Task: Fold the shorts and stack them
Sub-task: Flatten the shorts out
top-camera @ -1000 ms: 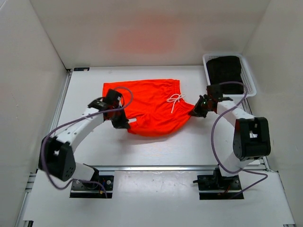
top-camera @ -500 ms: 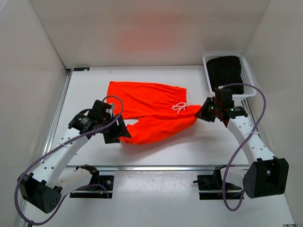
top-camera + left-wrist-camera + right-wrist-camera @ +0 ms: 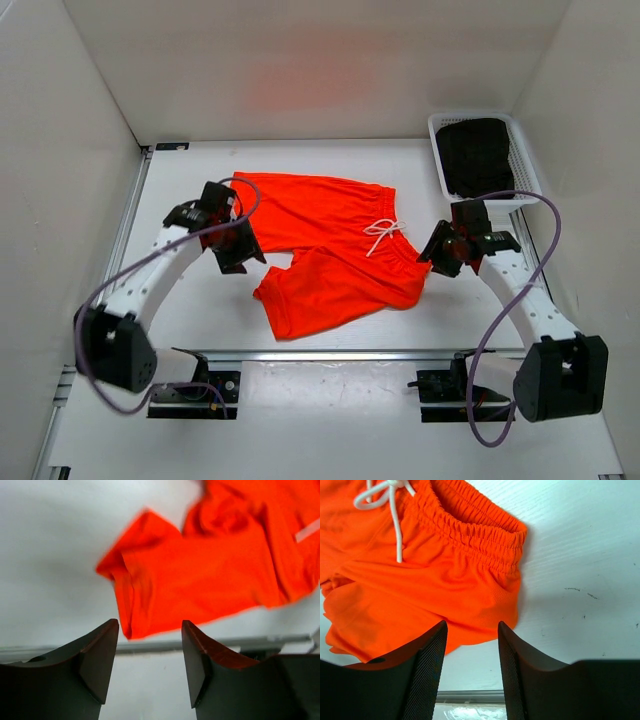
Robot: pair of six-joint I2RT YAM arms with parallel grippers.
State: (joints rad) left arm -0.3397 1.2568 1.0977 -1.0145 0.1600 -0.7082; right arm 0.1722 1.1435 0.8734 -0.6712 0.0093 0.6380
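The bright orange-red fabric shorts [image 3: 335,250] lie spread in the middle of the white table [image 3: 450,300], between my two arms. Their gathered elastic waistband [image 3: 470,532] is on the right side, and the white drawstring [image 3: 382,231] lies loosely knotted on top, just left of it. One leg stretches flat to the far left. The other leg angles toward the near edge of the table and is rumpled, with its hem near the front rail.

My left gripper [image 3: 149,630] has its fingers apart with nothing between them. It sits at the left edge of the shorts, by the gap where the two legs split. From its wrist camera I see the near leg lying beyond the fingertips, though I cannot tell whether I am touching the cloth.

My right gripper [image 3: 471,630] is also spread and holds nothing. It sits just beside the right end of the waistband, and the corner of the waistband lies on the table past my fingertips.

At the far right corner stands a white plastic basket [image 3: 530,175] with dark folded fabric [image 3: 475,155] inside it, well apart from the shorts.
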